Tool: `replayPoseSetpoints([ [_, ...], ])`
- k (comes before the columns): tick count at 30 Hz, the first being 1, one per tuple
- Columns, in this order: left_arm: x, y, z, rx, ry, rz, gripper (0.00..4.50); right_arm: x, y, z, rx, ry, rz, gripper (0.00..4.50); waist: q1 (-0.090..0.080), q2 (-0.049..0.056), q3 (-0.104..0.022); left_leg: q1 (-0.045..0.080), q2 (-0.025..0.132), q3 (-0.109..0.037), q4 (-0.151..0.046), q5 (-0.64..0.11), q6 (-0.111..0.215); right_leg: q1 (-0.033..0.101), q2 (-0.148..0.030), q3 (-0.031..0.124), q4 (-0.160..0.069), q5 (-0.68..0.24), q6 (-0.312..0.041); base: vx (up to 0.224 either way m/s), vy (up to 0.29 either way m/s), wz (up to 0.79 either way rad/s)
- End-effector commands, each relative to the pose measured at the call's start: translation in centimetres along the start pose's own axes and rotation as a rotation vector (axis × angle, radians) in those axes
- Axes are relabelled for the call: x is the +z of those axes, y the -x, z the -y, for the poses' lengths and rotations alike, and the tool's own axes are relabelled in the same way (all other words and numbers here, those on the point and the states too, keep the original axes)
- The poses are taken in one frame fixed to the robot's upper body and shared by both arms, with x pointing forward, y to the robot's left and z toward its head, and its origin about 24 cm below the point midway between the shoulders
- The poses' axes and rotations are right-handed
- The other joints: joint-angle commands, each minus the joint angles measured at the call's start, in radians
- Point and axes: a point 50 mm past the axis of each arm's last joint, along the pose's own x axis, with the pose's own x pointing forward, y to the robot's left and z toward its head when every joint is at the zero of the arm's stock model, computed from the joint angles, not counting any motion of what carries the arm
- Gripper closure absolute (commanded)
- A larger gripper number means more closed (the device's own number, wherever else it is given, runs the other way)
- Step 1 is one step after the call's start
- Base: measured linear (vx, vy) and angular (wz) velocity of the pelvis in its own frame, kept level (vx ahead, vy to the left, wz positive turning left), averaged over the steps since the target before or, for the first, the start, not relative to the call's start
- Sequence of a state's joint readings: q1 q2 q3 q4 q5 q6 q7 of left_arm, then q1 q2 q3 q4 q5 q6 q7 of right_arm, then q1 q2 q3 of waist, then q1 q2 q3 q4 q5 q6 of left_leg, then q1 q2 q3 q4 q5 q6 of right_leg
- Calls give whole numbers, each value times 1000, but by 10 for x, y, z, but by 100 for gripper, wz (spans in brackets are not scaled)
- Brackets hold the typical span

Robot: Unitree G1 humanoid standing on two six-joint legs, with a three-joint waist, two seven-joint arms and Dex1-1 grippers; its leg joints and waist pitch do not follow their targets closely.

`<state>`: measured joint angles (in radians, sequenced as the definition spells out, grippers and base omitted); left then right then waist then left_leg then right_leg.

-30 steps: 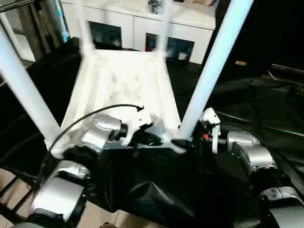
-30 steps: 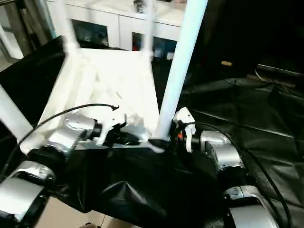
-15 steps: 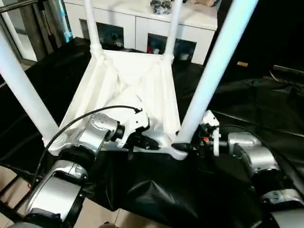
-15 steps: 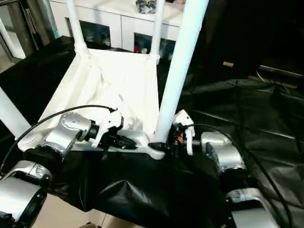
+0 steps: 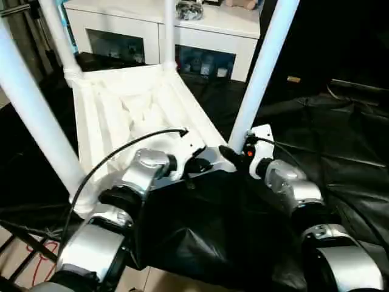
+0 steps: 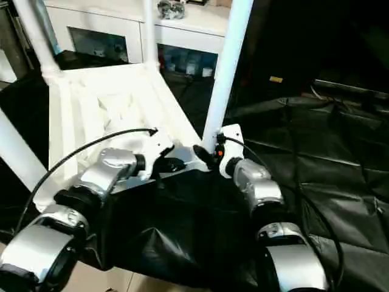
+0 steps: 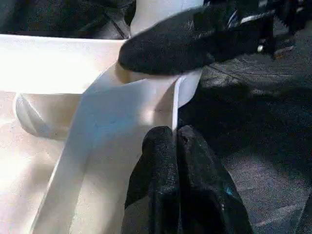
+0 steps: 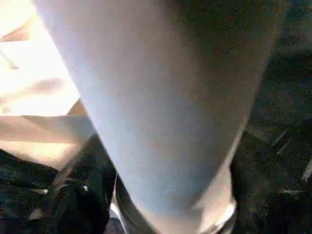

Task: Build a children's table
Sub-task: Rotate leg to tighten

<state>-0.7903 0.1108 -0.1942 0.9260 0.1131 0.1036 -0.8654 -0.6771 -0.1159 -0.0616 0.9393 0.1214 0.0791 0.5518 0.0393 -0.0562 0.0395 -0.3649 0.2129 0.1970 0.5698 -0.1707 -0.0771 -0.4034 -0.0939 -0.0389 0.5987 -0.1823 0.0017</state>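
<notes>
The children's table (image 5: 115, 106) lies upside down on a black cloth, ribbed underside up, with its white legs rising from the corner sockets. My left gripper (image 5: 202, 165) is shut on the thin near rim (image 7: 122, 122), close to the near right corner; its fingers (image 7: 163, 180) are pressed together there. My right gripper (image 5: 234, 156) is closed around the base of the near right leg (image 5: 262, 70), and one of its black fingers (image 7: 185, 41) curves round that leg just above the socket. That same leg (image 8: 161, 107) stands right in front of the right wrist camera. Another leg (image 5: 30, 115) rises at the near left.
Black cloth (image 5: 206, 231) drapes over the front edge and spreads out to the right. A white cabinet with glass doors (image 5: 200, 39) stands behind the table, small things on top of it. Low on the left, bare floor shows with a red cable (image 5: 33, 252).
The table has swung round: its near right corner has moved away from me and its far end to the left. Both grippers went along with it. The camera has shifted too.
</notes>
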Motion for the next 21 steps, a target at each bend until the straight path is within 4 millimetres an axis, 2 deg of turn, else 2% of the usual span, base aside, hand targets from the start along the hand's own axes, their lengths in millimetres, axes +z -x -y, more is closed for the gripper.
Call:
replayPoseSetpoints([
  [1,11,-12,13,-60,-8,49,450,-15,-12,-30,163,-4,-82,89,1,4,-52,10,16,-7,-68,-295,16,33,-38,25,-80,-263,-199,0,0,0],
  [4,9,-4,11,-125,-34,54,450,-14,-5,-27,255,114,-103,66,2,5,-54,10,17,-7,-67,-286,23,35,-38,23,-78,-239,-206,0,0,0],
  [7,5,5,9,-199,-57,47,450,-10,4,-26,378,119,-77,66,2,3,-55,5,16,-7,-64,-256,47,42,-39,25,-72,-190,-215,0,0,0],
  [9,3,9,9,-224,-68,38,450,-9,8,-25,428,122,-76,66,1,5,-56,6,18,-5,-62,-229,57,43,-38,25,-65,-133,-239,0,0,0],
  [11,0,14,7,-259,-85,23,450,-8,16,-22,509,137,-84,66,8,7,-60,9,22,-3,-58,-185,77,47,-36,22,-54,-42,-271,0,0,0],
  [14,-4,22,6,-322,-94,3,450,-8,27,-19,605,144,-110,66,21,8,-61,12,23,4,-52,-141,99,50,-32,19,-44,38,-300,0,0,0],
  [16,-4,23,6,-345,-99,2,450,-8,29,-18,624,146,-117,66,27,10,-59,13,25,5,-53,-152,99,48,-35,21,-44,32,-307,0,0,0],
  [18,-6,26,8,-389,-101,-6,450,-9,33,-17,666,153,-141,66,30,8,-57,13,25,5,-56,-179,88,49,-35,20,-50,-20,-300,0,0,0],
  [19,-6,28,8,-409,-102,-11,450,-10,36,-17,691,156,-155,66,31,12,-56,14,26,4,-57,-198,77,47,-37,21,-53,-52,-295,0,0,0],
  [21,-7,29,8,-422,-104,-16,450,-12,38,-18,716,150,-180,97,33,12,-55,15,27,4,-59,-211,62,46,-37,21,-54,-76,-288,0,0,0],
])
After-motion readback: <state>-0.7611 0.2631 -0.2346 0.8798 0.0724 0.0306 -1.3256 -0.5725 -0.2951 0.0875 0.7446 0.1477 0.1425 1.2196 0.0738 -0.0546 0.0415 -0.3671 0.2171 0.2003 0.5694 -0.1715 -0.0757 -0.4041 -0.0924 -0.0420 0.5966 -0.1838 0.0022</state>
